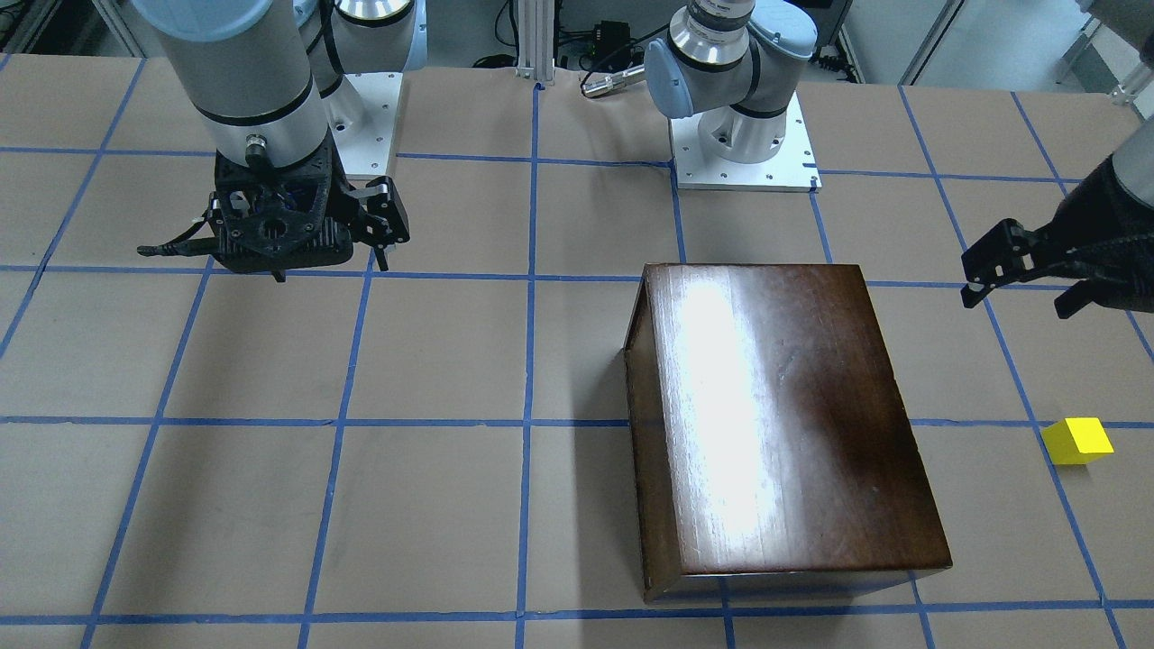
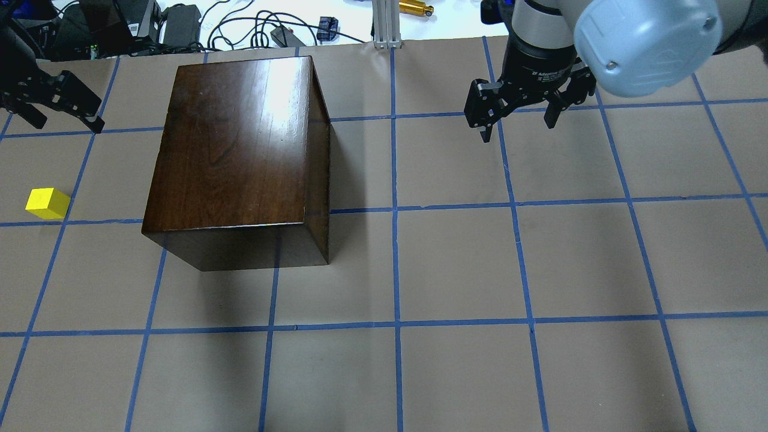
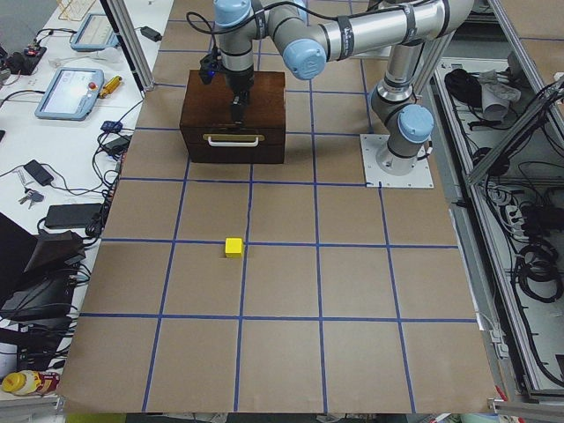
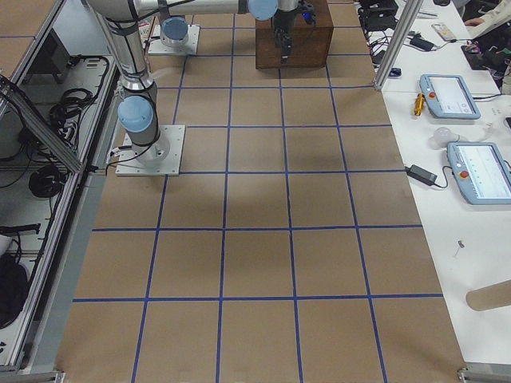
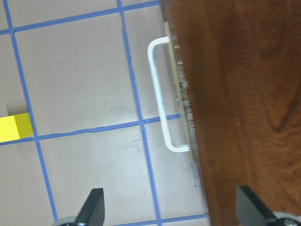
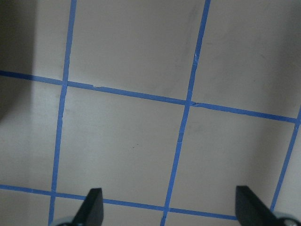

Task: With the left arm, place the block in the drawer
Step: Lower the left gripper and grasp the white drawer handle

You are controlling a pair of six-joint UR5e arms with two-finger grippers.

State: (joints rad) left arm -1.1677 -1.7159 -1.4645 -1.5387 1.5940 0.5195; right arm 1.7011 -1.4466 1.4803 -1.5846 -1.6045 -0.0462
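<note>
Colours on the bench: tan, blue, dark brown, yellow, black.

Table (image 2: 456,264): tan-brown paper top, ruled into squares by blue tape lines (image 2: 394,209). Wooden box (image 2: 240,144): glossy dark brown with visible grain, white glare across the lid, pale whitish handle (image 5: 160,94). Block (image 2: 48,203): plain bright yellow. Left arm (image 3: 370,35) and right arm (image 1: 243,81): silver-grey, light-blue joint caps. Left gripper (image 1: 1019,302) and right gripper (image 2: 517,127): black. Base plate (image 1: 784,171): white.

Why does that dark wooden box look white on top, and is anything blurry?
Exterior front-facing: a broad white glare streak on the glossy top of the wooden box, likely reflected room lighting. Overhead exterior: the same glare toward its far end, a soft shadow on its near side. Left wrist-mounted: the white handle looks slightly soft; the frame edge crops the block.
</note>
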